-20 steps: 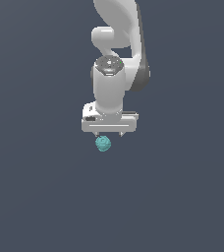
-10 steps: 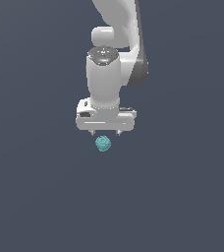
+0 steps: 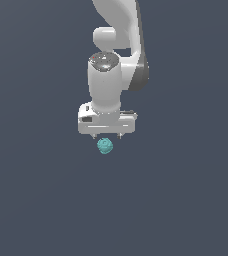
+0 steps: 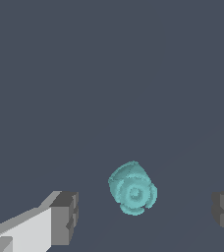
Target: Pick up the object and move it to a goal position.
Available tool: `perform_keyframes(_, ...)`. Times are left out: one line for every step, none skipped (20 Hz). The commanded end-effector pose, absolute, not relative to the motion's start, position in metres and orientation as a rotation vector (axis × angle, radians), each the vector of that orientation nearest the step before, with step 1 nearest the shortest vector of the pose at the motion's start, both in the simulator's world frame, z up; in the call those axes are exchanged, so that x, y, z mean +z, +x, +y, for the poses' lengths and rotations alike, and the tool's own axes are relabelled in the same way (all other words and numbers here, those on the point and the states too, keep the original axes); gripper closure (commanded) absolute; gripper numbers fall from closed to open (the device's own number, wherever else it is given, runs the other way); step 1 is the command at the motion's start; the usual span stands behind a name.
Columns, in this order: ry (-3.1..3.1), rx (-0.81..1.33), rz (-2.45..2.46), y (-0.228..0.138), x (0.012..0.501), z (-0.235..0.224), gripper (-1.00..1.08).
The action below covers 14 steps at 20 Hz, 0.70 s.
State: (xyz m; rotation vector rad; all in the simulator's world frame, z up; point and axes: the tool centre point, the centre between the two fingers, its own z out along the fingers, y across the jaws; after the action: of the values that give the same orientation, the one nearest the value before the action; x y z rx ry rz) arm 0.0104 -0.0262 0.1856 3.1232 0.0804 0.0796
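Observation:
The object is a small teal lumpy ball (image 3: 105, 146) lying on the dark grey floor, just below my white gripper (image 3: 106, 136) in the exterior view. In the wrist view the ball (image 4: 132, 188) lies between my two grey fingertips (image 4: 65, 216), with a clear gap on each side. My gripper (image 4: 144, 216) is open wide and touches nothing. Only the short finger ends show under the hand in the exterior view.
A plain dark grey floor (image 3: 36, 200) surrounds the ball on all sides. The white arm (image 3: 117, 30) rises from the hand to the top of the exterior view. No other objects show.
The hand has shifted slightly toward the exterior view's left and its height above the ball has wavered a little. The ball has not moved.

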Motion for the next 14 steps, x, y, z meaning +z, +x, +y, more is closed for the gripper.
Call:
perform_keyframes(3.121, 0.074, 0.134, 0.008, 0.179, -0.028, -0.92)
perform_keyframes(3.119, 0.071, 0.16, 0.007, 0.176, -0.029, -0.92)
perform_keyframes(3.118, 0.068, 0.188, 0.006, 0.173, -0.029, -0.92)
perform_keyframes(3.115, 0.065, 0.218, 0.004, 0.17, -0.03, -0.92)
perform_keyframes(3.113, 0.062, 0.25, 0.003, 0.167, -0.031, -0.92)
perform_keyframes(3.11, 0.059, 0.284, 0.001, 0.163, -0.032, -0.92)
perform_keyframes(3.107, 0.055, 0.32, 0.0, 0.159, -0.033, -0.92)
perform_keyframes(3.103, 0.051, 0.359, -0.002, 0.155, -0.034, -0.92)
perform_keyframes(3.098, 0.048, 0.398, -0.004, 0.151, -0.035, -0.92)
perform_keyframes(3.093, 0.044, 0.437, -0.006, 0.146, -0.036, -0.92)
perform_keyframes(3.088, 0.04, 0.476, -0.008, 0.142, -0.037, -0.92)
perform_keyframes(3.083, 0.037, 0.515, -0.01, 0.138, -0.037, -0.92)
perform_keyframes(3.076, 0.033, 0.555, -0.012, 0.134, -0.038, -0.92)
perform_keyframes(3.07, 0.03, 0.594, -0.014, 0.13, -0.039, -0.92)
